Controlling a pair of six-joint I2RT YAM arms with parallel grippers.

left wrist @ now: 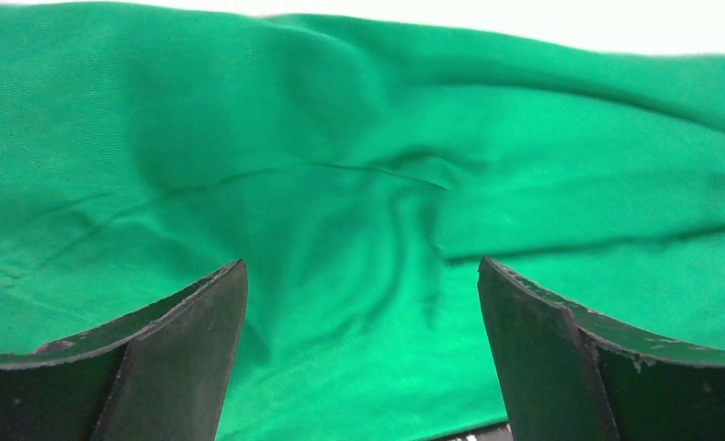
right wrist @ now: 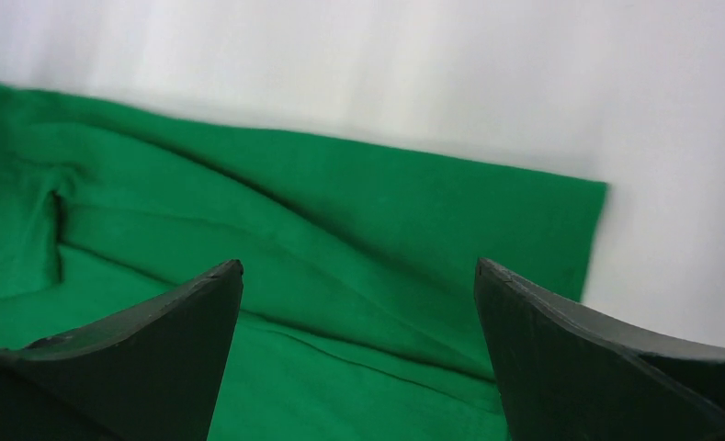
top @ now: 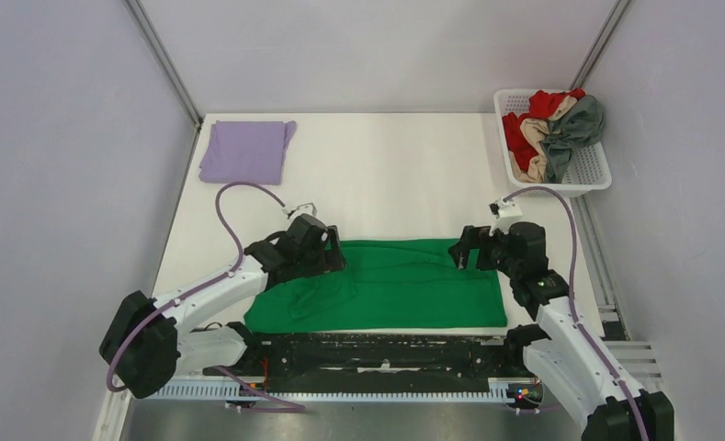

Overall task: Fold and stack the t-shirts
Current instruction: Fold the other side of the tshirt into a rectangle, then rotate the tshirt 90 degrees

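Observation:
A bright green t-shirt [top: 404, 285] lies folded into a wide band at the table's near edge. It fills the left wrist view [left wrist: 358, 184], and its far right corner shows in the right wrist view [right wrist: 340, 230]. My left gripper [top: 338, 257] is open and empty over the shirt's left part, jaws wide apart [left wrist: 358, 312]. My right gripper [top: 462, 253] is open and empty over the shirt's upper right part [right wrist: 358, 312]. A folded lavender t-shirt [top: 245, 151] lies at the far left corner. Red, beige and dark grey t-shirts [top: 553, 129] are piled in the basket.
A white lattice basket [top: 597, 170] stands at the far right corner. White table surface [top: 395, 175] lies between the green shirt and the back wall. Grey walls enclose the table on three sides. A black rail [top: 386, 354] runs along the near edge.

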